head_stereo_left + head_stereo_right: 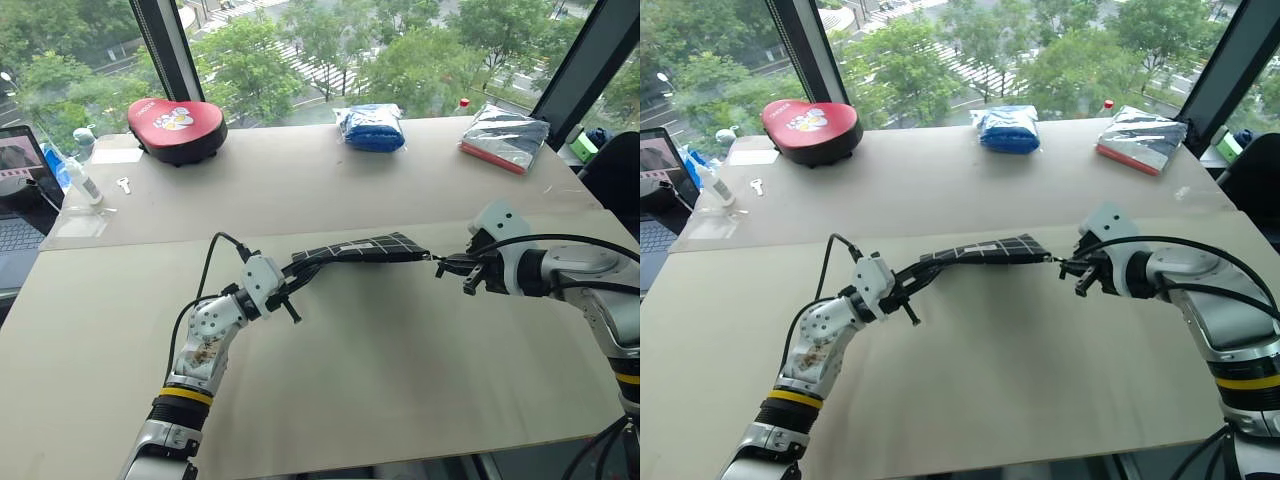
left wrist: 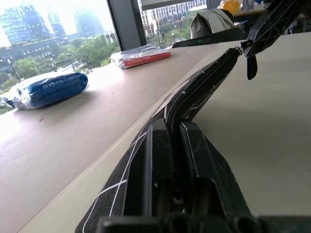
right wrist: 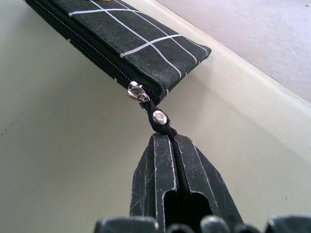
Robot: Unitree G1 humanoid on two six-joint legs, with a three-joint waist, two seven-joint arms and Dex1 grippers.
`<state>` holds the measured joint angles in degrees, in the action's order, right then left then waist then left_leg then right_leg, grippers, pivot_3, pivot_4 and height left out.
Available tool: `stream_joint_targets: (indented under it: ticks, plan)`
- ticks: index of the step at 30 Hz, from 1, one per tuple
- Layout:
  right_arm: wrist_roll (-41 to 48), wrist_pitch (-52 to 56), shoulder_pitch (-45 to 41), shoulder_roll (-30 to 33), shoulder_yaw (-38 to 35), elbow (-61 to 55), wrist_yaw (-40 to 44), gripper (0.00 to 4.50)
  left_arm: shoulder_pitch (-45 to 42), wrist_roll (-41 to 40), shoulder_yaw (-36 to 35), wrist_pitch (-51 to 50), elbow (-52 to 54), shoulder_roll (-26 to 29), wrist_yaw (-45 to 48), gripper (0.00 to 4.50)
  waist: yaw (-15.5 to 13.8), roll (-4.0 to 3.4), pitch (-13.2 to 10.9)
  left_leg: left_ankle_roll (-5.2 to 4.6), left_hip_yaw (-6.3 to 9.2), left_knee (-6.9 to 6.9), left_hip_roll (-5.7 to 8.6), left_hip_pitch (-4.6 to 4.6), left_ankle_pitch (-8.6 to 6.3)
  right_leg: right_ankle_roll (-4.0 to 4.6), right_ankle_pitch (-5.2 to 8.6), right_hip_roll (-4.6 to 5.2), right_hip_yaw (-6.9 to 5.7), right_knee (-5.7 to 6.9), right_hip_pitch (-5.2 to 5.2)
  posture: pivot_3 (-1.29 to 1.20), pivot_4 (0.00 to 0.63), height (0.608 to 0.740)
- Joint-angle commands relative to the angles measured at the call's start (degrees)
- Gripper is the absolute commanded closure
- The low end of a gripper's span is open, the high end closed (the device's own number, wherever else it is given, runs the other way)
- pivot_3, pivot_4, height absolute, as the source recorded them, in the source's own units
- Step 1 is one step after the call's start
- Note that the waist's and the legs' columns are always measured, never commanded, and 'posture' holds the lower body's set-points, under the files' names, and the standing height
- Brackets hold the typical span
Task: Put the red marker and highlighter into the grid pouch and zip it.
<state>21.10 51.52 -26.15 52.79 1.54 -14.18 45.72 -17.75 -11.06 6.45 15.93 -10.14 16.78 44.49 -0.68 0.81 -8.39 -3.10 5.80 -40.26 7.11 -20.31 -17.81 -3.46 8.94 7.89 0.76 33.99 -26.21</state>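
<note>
Two grippers hold the pouch (image 1: 365,248) stretched above the desk's middle: the left gripper (image 1: 292,285) clamps one end, the right gripper (image 3: 171,141) pinches the pull strap (image 3: 163,125). It's soft, light fabric that sags; gripping end and strap looks right.

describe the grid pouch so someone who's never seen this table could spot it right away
Start at the near half of the pale table. The grid pouch is held above it, stretched between the left gripper and the right gripper, which pinches its zipper pull strap. It is flat black fabric with white grid lines, unlike the blue packet, silver packet and red case at the far edge.
</note>
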Motion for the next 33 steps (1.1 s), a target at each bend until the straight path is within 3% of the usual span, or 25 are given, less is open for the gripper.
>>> stream_joint_targets:
  ticks: [1, 5, 10, 15, 25, 26, 28, 33]
  plan:
    - [0.81, -3.35, -0.06, -3.81, -3.71, 1.73, -1.69, 3.72, -0.63, -0.44, -0.84, 0.25, -0.06, 0.19, -0.12, 4.5, 0.01, 0.0, 0.0, 0.0, 0.01, -0.01, -0.01, 0.01, 0.0, 0.0, 0.0, -0.01, -0.01, 0.0, 0.01, 0.0, 0.15, 0.74]
    - [5.67, 1.74, 1.74, -7.06, -8.03, 2.61, -1.38, 2.35, -0.76, -0.63, -0.59, 0.6, -0.16, 0.08, 0.48, 4.5, -0.09, 0.01, 0.0, 0.0, 0.01, 0.0, 0.0, 0.0, 0.0, 0.0, 0.0, 0.0, 0.0, 0.01, 0.0, 0.0, 0.15, 0.74]
    - [9.7, 1.37, 8.59, -2.12, -11.61, 0.07, 5.7, 2.35, -0.88, -1.76, -0.34, 0.65, 0.42, 0.24, 2.51, 4.5, -0.63, 0.0, 0.0, -0.05, 0.03, -0.01, 0.04, -0.01, -0.03, 0.0, 0.0, 0.03, -0.02, 0.0, 0.01, 0.0, 0.15, 0.74]
    - [11.2, -2.49, 18.13, 4.36, -18.98, -2.93, 12.53, 2.35, 0.5, -4.48, 1.93, 0.88, 3.72, 2.71, 10.89, 4.5, -0.59, 0.0, 0.0, -0.06, 0.02, 0.01, 0.02, -0.01, -0.04, 0.0, 0.0, 0.01, -0.02, 0.0, -0.01, 0.0, 0.15, 0.74]
    - [11.31, -2.94, 24.74, 4.28, -24.26, -4.25, 11.5, 2.35, 0.03, -4.59, 2.23, -0.22, 1.28, 4.8, 15.1, 4.5, -0.23, 0.01, -0.01, -0.06, -0.06, -0.01, -0.02, 0.06, -0.03, 0.0, 0.0, 0.02, 0.01, 0.04, 0.08, 0.0, 0.15, 0.74]
    - [11.44, -2.97, 25.0, 4.17, -24.37, -4.28, 11.41, 2.3, 0.47, -5.75, 2.63, -1.76, 2.26, 5.13, 16.4, 3.64, -0.22, 0.01, -0.01, -0.06, -0.06, -0.02, -0.01, 0.06, -0.03, -0.01, 0.0, 0.02, 0.01, 0.04, 0.08, 0.0, 0.15, 0.74]
    - [11.56, -3.24, 25.37, 4.12, -24.75, -3.81, 11.36, 2.3, 1.51, -7.92, 3.39, -4.78, 5.01, 6.0, 18.77, 3.16, -0.2, 0.01, -0.01, -0.06, -0.06, -0.02, -0.01, 0.06, -0.03, -0.01, 0.0, 0.03, 0.02, 0.04, 0.07, 0.0, 0.15, 0.74]
    - [11.01, -4.71, 25.07, 4.57, -24.62, -0.53, 11.75, 2.3, 3.6, -17.99, 0.78, -24.34, 13.58, 7.99, 16.36, 1.15, -0.13, 0.02, -0.02, -0.07, -0.06, -0.02, -0.01, 0.05, -0.04, -0.01, 0.0, 0.02, 0.02, 0.04, 0.07, 0.0, 0.15, 0.74]
